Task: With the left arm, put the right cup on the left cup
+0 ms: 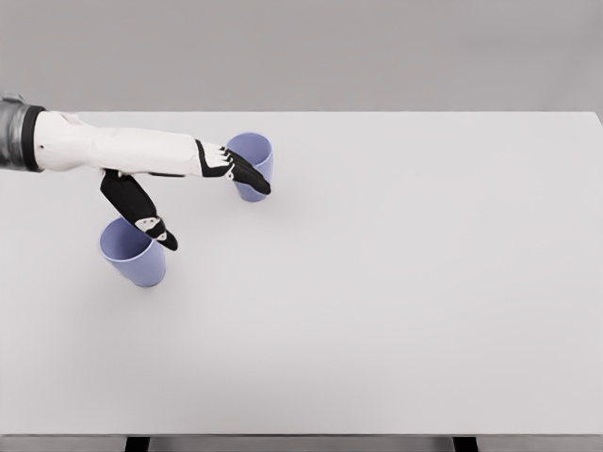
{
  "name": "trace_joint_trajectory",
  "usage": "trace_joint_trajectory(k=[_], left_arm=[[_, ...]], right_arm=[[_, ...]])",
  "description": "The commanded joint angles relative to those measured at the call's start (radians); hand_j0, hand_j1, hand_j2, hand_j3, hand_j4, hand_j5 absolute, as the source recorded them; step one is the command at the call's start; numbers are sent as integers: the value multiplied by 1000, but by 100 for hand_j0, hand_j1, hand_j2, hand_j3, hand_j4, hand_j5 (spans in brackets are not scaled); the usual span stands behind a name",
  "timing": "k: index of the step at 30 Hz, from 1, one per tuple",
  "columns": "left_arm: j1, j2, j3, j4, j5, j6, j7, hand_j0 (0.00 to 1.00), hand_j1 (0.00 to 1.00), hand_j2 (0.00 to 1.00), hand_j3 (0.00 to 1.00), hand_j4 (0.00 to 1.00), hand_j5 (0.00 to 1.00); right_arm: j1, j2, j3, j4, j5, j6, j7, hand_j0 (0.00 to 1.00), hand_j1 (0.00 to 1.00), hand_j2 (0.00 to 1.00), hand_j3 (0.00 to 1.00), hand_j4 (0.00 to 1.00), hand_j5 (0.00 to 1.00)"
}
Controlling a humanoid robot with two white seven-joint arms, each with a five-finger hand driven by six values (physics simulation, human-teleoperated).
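While spread open, left robot hand (193, 188) hides right cup (252, 162) side | left cup (134, 252) rim partly hidden too

Table (396, 282): smooth, matt, pale grey-white, no grain or sheen. Both cups, right cup (252, 162) and left cup (134, 254): plain lavender, plastic look, smooth walls, matt with soft shading only. Left arm (113, 149): white hard shell, smooth, faint satin. Left hand (203, 184): black finger segments, matt, rubbery look, white joint patches. Grey ribbed-looking cuff (14, 132) at upper arm, duller finish.
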Motion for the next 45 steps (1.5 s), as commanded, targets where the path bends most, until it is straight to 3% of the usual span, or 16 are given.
trace_joint_trajectory(k=[1,3,5,8,9,13,16,20,21,26,33,34,36,45], left_arm=[[-8,-3,-9,-10,21,3,0,100,100,100,100,100,100],[-57,-10,-9,19,28,3,0,100,100,100,100,100,100],[-86,-101,-3,162,53,3,0,100,100,100,100,100,100],[-77,-167,18,315,37,3,0,100,100,100,100,100,100],[-60,-211,23,390,-1,3,0,100,100,100,100,100,100],[-32,-318,26,553,-59,3,0,100,100,100,100,100,100],[38,-400,47,634,-94,3,0,100,100,100,100,100,100],[49,-446,67,682,-116,3,0,100,100,100,100,100,100],[61,-478,70,754,-143,3,0,100,100,100,100,100,100],[84,-483,112,812,-208,3,0,100,100,100,100,100,100],[92,-490,110,812,-214,3,0,100,100,100,100,100,100],[103,-492,112,814,-229,3,0,100,100,100,100,100,100],[121,-503,208,814,-360,3,0,100,100,100,100,100,100],[155,-564,219,866,-368,3,0,100,100,100,100,100,100]], right_arm=[[0,0,2,3,-1,2,0,100,100,100,100,100,100],[9,0,-5,6,-1,2,0,100,100,100,100,100,100],[8,0,2,3,-1,0,0,100,100,100,100,100,100],[8,0,-1,6,-1,0,0,100,100,100,100,100,100],[8,0,1,6,-1,0,0,100,100,100,100,100,100],[8,0,1,6,-1,2,0,100,100,100,100,100,100],[8,0,2,6,-1,2,0,100,100,100,100,100,100],[8,0,2,6,-1,2,0,100,100,100,100,100,100],[8,0,2,6,-1,0,0,100,100,100,100,100,100],[8,0,2,6,-1,2,0,100,100,100,100,100,100],[8,0,2,6,-1,0,0,100,100,100,100,100,100],[8,0,2,6,-1,2,0,100,100,100,100,100,100],[8,0,2,6,-1,2,0,100,100,100,100,100,100],[8,0,2,6,-1,0,0,100,100,100,100,100,100]])
